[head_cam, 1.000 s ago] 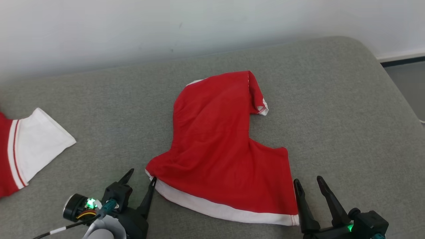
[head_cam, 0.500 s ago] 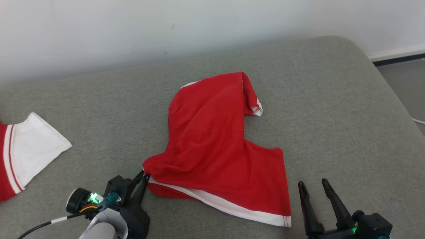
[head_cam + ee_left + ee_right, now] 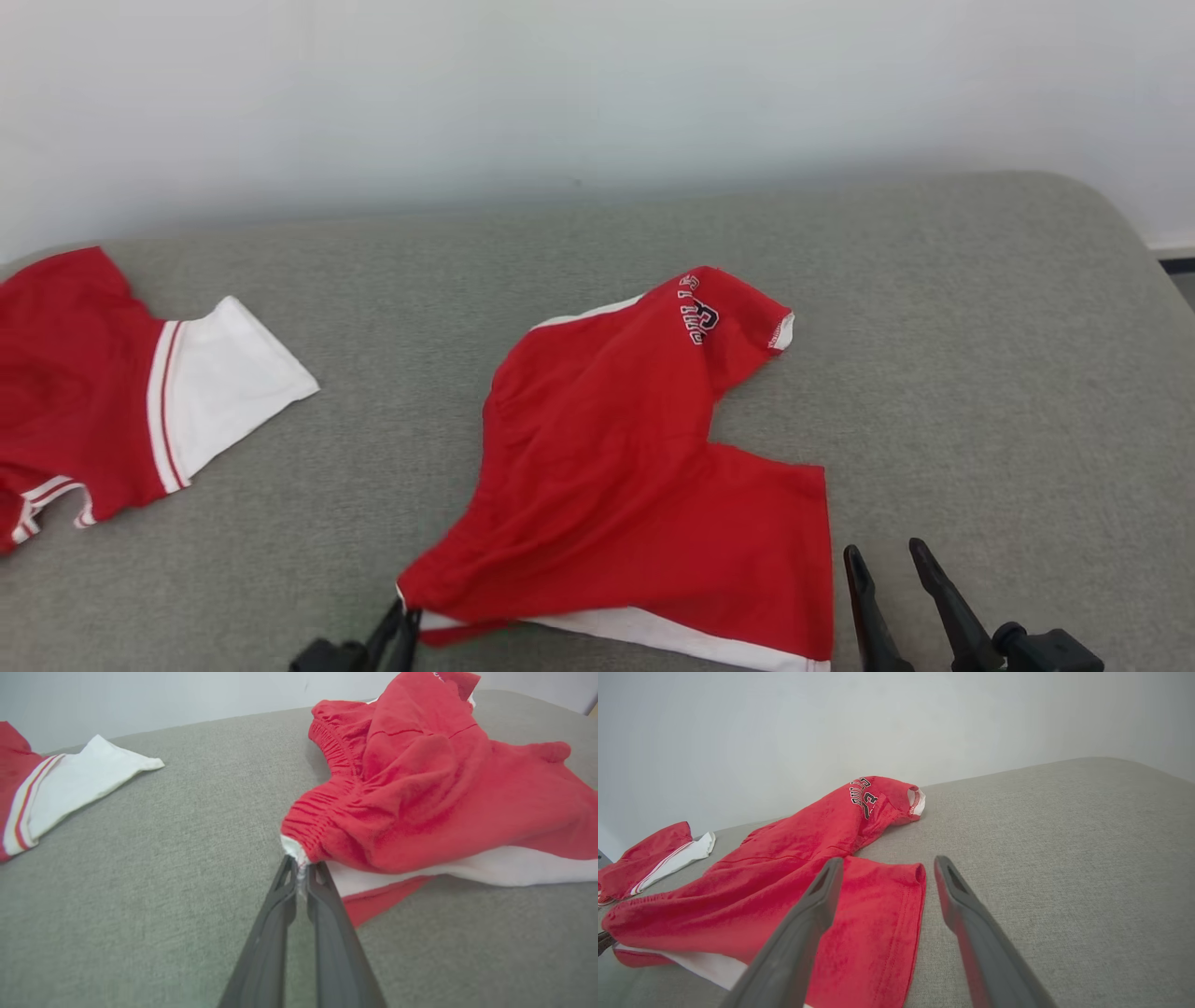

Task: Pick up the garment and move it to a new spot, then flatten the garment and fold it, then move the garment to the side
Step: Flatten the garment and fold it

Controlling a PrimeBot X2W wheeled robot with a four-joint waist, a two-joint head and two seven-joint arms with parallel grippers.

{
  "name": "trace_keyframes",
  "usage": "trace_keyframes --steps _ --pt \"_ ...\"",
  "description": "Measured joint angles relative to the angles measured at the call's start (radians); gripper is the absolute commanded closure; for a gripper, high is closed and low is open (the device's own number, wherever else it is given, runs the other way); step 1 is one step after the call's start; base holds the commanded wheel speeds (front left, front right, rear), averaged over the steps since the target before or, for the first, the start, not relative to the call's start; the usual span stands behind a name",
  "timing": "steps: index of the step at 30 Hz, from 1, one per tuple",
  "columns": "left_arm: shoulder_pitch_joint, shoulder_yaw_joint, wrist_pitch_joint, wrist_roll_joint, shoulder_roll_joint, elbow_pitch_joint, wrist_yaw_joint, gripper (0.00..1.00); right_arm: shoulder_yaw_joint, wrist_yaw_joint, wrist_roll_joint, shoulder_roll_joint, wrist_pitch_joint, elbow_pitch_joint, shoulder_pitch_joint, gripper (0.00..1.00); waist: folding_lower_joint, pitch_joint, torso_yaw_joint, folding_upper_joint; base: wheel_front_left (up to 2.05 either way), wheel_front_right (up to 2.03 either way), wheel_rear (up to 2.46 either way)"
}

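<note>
The garment (image 3: 635, 485) is a pair of red shorts with a white band, lying crumpled in the middle of the grey cushion. Dark lettering shows on its far leg (image 3: 863, 794). My left gripper (image 3: 403, 611) is shut on the near left corner of the garment (image 3: 420, 793), pinching the white edge by the gathered waistband, as the left gripper (image 3: 301, 863) shows up close. My right gripper (image 3: 882, 549) stands open just right of the near right hem. From the wrist, the right gripper (image 3: 887, 863) has one finger over the red cloth (image 3: 808, 858) and nothing between its fingers.
A second red and white garment (image 3: 140, 392) lies at the cushion's left end, also seen as the second garment (image 3: 70, 779) from the left wrist. The grey cushion (image 3: 980, 373) ends at a rounded right edge. A pale wall runs behind it.
My left gripper has shut on the garment's near left corner and dragged it a little along the cushion. The far leg has turned over, showing lettering. The head camera has shifted.
</note>
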Motion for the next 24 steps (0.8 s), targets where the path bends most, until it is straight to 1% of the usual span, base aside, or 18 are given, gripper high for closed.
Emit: trace_keyframes --steps 4,5,6,9,11,19,22,24 --pt "0.085 0.012 0.000 0.002 -0.040 -0.027 0.003 1.00 0.001 0.000 -0.002 -0.001 0.000 0.011 0.013 0.00 0.0000 -0.015 0.035 0.0000 0.00 0.00 0.00" --pt "0.100 0.013 0.000 0.003 -0.049 -0.026 0.002 0.91 0.000 0.000 -0.002 -0.001 0.000 0.014 0.018 0.00 0.0000 -0.021 0.041 0.0000 0.00 0.00 0.00" --pt "0.110 0.015 0.000 0.006 -0.056 -0.029 0.003 0.00 0.000 0.000 -0.002 -0.001 0.000 0.016 0.021 0.00 0.0000 -0.027 0.046 0.0000 0.00 0.00 0.00" --pt "0.131 0.032 0.000 0.018 -0.080 -0.056 0.005 0.00 -0.001 0.000 -0.002 -0.003 0.000 0.024 0.032 0.00 0.0000 -0.045 0.059 0.0000 0.00 0.00 0.00" --pt "0.149 0.043 0.000 0.026 -0.085 -0.072 0.003 0.00 -0.004 0.000 -0.002 -0.005 0.000 0.025 0.037 0.00 0.0000 -0.054 0.067 0.0000 0.00 0.00 0.00" --pt "0.240 0.118 0.000 0.057 -0.074 -0.180 0.000 0.00 -0.036 0.000 0.004 -0.016 0.000 0.032 0.077 0.00 -0.0001 -0.077 0.077 -0.0001 0.00 0.00 0.00" --pt "0.250 0.149 0.000 0.065 -0.058 -0.192 0.001 0.00 -0.037 0.000 0.005 -0.019 0.000 0.051 0.100 0.00 -0.0001 -0.076 0.075 0.0000 0.00 0.00 0.00" --pt "0.249 0.166 0.000 0.067 -0.046 -0.187 -0.008 0.00 -0.029 0.000 0.005 -0.026 0.000 0.068 0.111 0.00 -0.0001 -0.074 0.072 0.0000 0.00 0.00 0.00"
